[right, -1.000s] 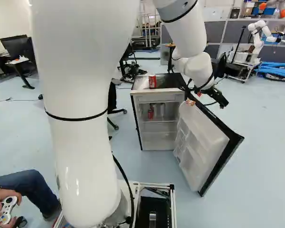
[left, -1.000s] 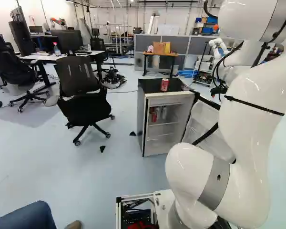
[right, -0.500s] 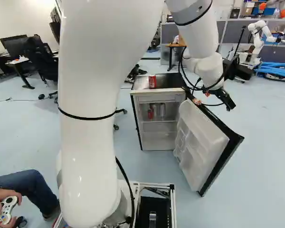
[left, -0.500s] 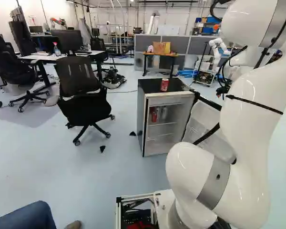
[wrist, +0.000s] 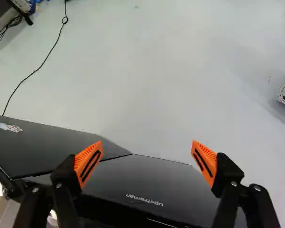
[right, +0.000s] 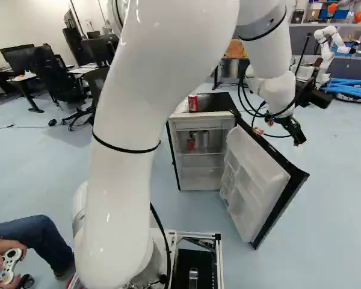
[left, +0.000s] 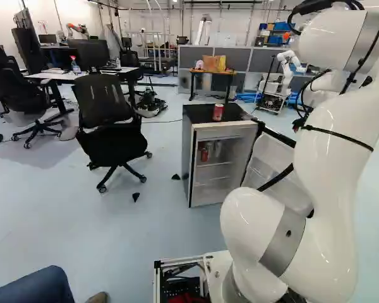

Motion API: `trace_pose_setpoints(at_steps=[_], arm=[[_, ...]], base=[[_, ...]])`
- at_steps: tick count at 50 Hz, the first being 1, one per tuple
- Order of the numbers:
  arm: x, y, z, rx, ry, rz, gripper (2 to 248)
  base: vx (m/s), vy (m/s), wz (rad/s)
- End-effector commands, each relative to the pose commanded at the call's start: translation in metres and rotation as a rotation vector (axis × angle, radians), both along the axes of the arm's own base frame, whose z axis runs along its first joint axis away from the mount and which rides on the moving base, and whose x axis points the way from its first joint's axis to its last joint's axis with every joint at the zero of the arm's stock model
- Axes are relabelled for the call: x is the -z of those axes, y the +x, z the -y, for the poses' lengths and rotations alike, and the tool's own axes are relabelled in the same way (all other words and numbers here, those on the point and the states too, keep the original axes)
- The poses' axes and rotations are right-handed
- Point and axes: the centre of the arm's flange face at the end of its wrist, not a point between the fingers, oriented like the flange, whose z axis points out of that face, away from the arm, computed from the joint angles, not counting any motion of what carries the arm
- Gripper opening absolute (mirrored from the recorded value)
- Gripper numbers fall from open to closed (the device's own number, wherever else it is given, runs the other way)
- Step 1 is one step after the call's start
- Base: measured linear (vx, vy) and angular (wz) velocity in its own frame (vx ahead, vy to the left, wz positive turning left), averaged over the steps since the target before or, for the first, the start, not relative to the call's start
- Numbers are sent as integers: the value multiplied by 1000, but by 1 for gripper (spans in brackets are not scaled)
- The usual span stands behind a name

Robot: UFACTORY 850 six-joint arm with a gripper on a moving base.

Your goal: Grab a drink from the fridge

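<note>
In the right base view my gripper (right: 296,133) hangs to the right of the fridge, above and beyond the top edge of its swung-out door (right: 253,186). The wrist view shows the gripper (wrist: 147,156) open and empty, with the door's black outer face (wrist: 147,183) beneath and between its fingers. The fridge (left: 224,132) stands with its inside exposed. A red can (left: 218,112) is on its top. On an inner shelf a red can (right: 191,144) stands beside silver cans (right: 203,139), partly blurred together.
An office chair (left: 107,126) stands left of the fridge in the left base view. Another robot (right: 326,51) is at the back right. A cable (wrist: 35,71) crosses the floor. A person's leg (left: 35,290) is close by the base at its left.
The arm has swung rightward in the right base view, carrying the open gripper farther from the fridge body. The base, fridge, door and cans have kept their places.
</note>
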Motion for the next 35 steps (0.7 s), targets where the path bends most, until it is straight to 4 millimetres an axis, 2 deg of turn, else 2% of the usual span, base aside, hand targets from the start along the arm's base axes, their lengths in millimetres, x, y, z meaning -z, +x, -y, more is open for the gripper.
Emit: trace_pose_setpoints(at_steps=[18,35], arm=[[25,3,7,1,34,-25,247],[25,3,6,0,43,-30,247]], base=[[0,0,0],[0,0,0]])
